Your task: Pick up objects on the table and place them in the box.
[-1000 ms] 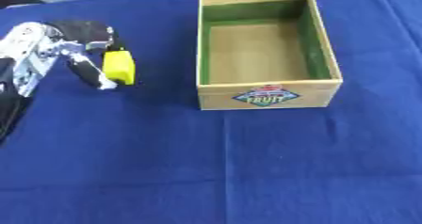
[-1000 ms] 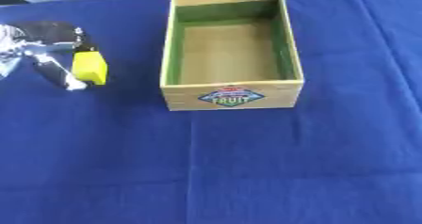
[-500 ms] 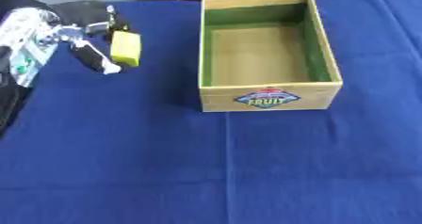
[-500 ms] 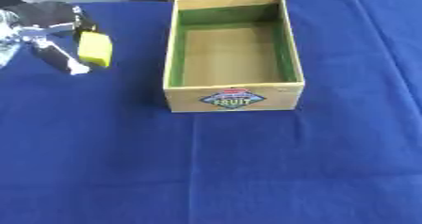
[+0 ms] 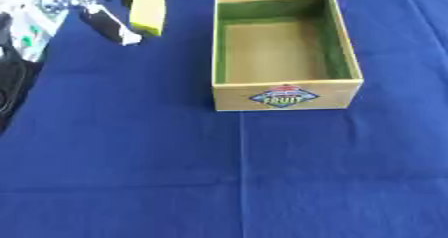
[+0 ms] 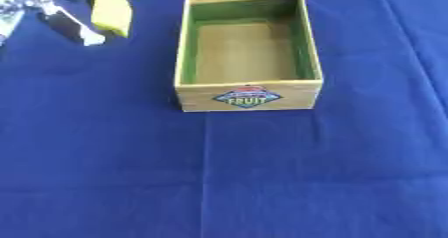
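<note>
One box (image 5: 285,95): wooden, rectangular, open-topped, green lining on the inner walls, bare tan floor, a "FRUIT" label on the near end. It stands on the cloth right of centre and holds nothing.

One block (image 5: 147,13): yellow, flat-sided, soft-edged like a sponge. It is held off the cloth at upper left, well to the left of the box.

One left hand (image 5: 103,21): silver and black, fingers pinched on the block.

One cloth (image 5: 131,172): blue, smooth, faint fold lines, covering the table.
</note>
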Controlling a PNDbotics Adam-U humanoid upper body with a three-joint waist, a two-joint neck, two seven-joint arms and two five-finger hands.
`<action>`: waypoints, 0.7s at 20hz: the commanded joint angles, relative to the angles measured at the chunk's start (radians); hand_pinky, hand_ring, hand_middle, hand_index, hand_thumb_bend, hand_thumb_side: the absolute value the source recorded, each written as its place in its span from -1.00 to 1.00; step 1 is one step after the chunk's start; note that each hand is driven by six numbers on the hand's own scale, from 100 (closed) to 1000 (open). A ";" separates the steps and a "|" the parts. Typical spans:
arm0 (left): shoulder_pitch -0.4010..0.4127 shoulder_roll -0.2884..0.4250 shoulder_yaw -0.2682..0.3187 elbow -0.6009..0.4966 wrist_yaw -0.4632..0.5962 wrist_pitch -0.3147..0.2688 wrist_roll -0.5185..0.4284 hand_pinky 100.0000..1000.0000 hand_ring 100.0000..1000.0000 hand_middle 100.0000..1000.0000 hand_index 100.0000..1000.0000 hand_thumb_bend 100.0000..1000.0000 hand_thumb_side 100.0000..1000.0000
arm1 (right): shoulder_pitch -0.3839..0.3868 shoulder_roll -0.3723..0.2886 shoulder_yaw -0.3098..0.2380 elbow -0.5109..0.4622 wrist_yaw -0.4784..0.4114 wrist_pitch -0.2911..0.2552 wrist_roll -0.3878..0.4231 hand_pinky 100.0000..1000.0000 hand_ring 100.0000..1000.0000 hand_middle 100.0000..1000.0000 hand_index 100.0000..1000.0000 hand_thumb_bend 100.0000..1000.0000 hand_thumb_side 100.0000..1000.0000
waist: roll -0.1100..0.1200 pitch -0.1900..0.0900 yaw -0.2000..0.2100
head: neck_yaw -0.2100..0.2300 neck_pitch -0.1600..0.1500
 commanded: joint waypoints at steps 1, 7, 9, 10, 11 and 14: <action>-0.059 -0.032 0.017 -0.024 -0.010 0.006 0.007 -0.52 -0.18 -0.46 0.00 -1.00 -0.65 | -0.009 -0.036 -0.002 -0.019 -0.007 -0.002 0.000 0.30 0.28 -0.04 0.49 -1.00 1.00 | -0.004 -0.029 -0.005 | 0.008 0.009; -0.140 -0.164 0.013 -0.022 -0.062 0.019 0.047 -0.55 -0.19 -0.47 -0.02 -1.00 -0.68 | -0.022 -0.039 0.004 -0.019 -0.020 -0.006 0.004 0.30 0.28 -0.04 0.49 -1.00 1.00 | -0.001 -0.031 -0.019 | 0.023 0.006; -0.153 -0.210 0.015 -0.022 -0.076 0.026 0.066 -0.56 -0.20 -0.48 -0.04 -1.00 -0.66 | -0.031 -0.039 0.006 -0.019 -0.025 -0.007 0.006 0.30 0.28 -0.04 0.49 -1.00 1.00 | -0.002 -0.029 -0.030 | 0.033 0.000; -0.159 -0.238 0.016 -0.022 -0.090 0.034 0.079 -0.57 -0.20 -0.48 -0.04 -1.00 -0.67 | -0.038 -0.038 0.008 -0.019 -0.029 -0.009 0.008 0.30 0.28 -0.04 0.49 -1.00 1.00 | -0.002 -0.026 -0.038 | 0.039 -0.005; -0.163 -0.262 0.016 -0.019 -0.105 0.040 0.091 -0.57 -0.21 -0.49 -0.05 -1.00 -0.66 | -0.045 -0.037 0.010 -0.019 -0.033 -0.010 0.009 0.30 0.28 -0.04 0.49 -1.00 1.00 | -0.001 -0.024 -0.045 | 0.045 -0.010; -0.166 -0.317 0.009 0.011 -0.150 0.047 0.115 -0.57 -0.21 -0.48 -0.04 -1.00 -0.66 | -0.056 -0.036 0.012 -0.019 -0.043 -0.015 0.011 0.30 0.28 -0.03 0.50 -1.00 1.00 | -0.002 -0.019 -0.059 | 0.057 -0.017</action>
